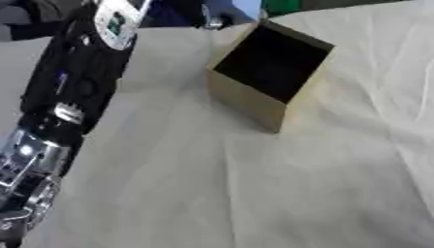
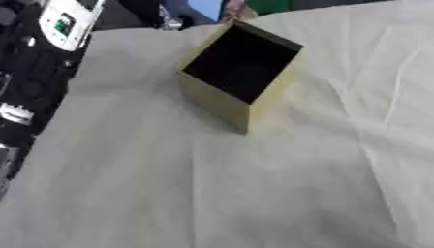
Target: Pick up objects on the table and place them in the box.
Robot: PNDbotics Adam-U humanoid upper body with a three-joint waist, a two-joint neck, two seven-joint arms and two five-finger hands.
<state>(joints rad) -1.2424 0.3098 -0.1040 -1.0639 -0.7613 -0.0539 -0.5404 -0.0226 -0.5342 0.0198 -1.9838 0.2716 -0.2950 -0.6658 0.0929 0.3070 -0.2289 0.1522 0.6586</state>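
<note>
Standing near the cloth-covered counter's (image 1: 254,193) far edge: open tan cardboard box (image 1: 254,104), interior dark. Left arm (image 1: 72,92) along left edge; hand state cannot tell.

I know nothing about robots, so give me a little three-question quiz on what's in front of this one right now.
1. True or false: the box is open at the top.
2. What covers the table? A) a pale cloth B) bare wood C) newspaper
3. From which side of the view does the arm come in?

Key: 1 true, its dark inside shows. 2 A, and it is creased. 3 The left; its hand is only partly visible.
</note>
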